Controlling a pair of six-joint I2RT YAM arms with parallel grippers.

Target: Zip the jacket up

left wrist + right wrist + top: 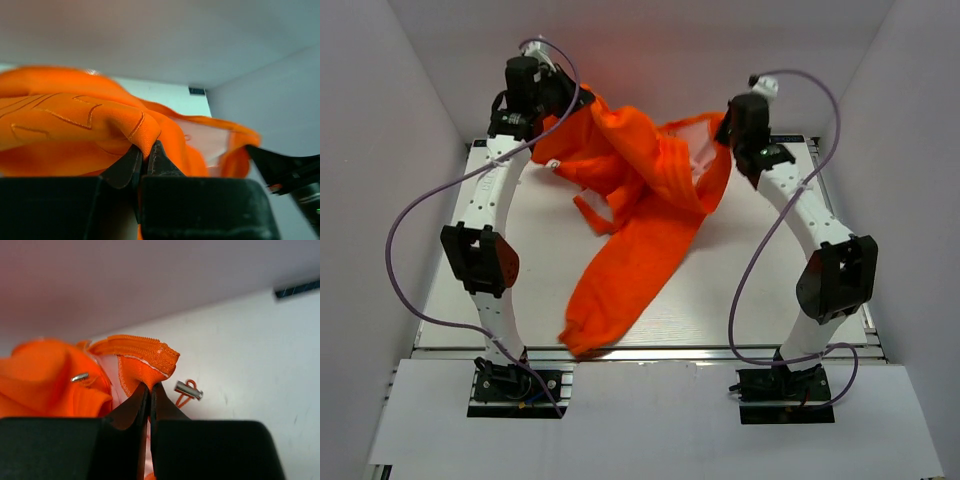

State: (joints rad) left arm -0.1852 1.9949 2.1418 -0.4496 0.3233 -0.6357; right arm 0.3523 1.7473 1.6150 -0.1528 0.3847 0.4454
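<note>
Here, the white table (pixel 740 290) is filling the middle of the overhead view. The jacket (pixel 650 200) is stretching bunched across its upper half between the two arms. One sleeve is trailing down toward the lower left of centre, its end resting near the table's bottom edge.

At the upper left, the left gripper (pixel 548 100) is clenching a fold of the jacket. In its wrist view the stitched orange cloth is sitting squeezed between the fingertips and spilling above and to the left of them.

At the upper right, the right gripper (pixel 732 135) is clamping the jacket's opposite edge. Its wrist view is showing the fingers (pixel 131 407) pressing together on orange cloth directly under the zipper tape. A small metal drawstring end (pixel 188 389) is hanging just right of the fingertips.
</note>
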